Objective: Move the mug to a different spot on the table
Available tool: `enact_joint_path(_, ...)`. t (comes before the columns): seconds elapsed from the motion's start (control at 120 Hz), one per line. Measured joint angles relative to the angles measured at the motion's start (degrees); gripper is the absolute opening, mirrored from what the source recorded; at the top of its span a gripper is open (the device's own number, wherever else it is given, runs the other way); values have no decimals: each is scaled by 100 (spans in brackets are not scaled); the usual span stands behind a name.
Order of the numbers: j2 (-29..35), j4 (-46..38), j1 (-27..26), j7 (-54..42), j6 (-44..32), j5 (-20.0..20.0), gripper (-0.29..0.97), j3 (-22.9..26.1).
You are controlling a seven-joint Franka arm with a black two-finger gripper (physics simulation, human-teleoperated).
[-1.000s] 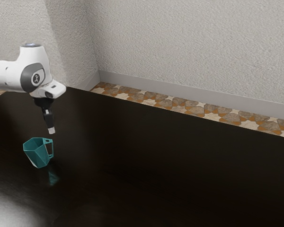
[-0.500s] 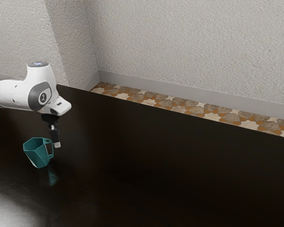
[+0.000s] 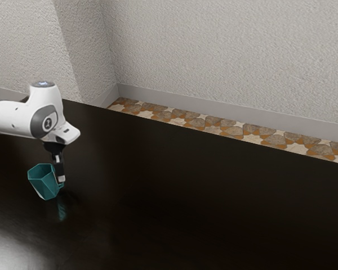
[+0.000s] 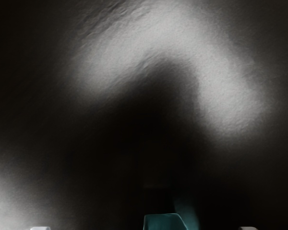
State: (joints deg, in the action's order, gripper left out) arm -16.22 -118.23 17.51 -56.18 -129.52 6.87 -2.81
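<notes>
Lowered since the earlier frame, the arm (image 3: 23, 117) now reaches the teal mug (image 3: 42, 181), which sits unlifted on the dark table (image 3: 203, 191). The gripper (image 3: 61, 178) is at the mug's handle side, jaws spread apart, apparently to straddle the handle before closing.

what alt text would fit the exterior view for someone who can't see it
A white robot arm points its black tool down at the handle side of a teal mug on a dark glossy table. Patterned floor tiles and textured pale walls lie behind.
</notes>
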Motion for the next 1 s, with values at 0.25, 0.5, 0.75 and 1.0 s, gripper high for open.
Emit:
enact_joint_path(0.25, -72, -9, 6, 73, -12, 33, 44, 0)
enact_joint_path(0.5, -84, -68, 6, 126, -16, 34, 51, 0)
enact_joint_path(0.75, -153, -76, 6, 162, -66, 28, 45, -7)
enact_joint_path(1.0, -137, -80, -22, 210, -93, 26, 31, -49)
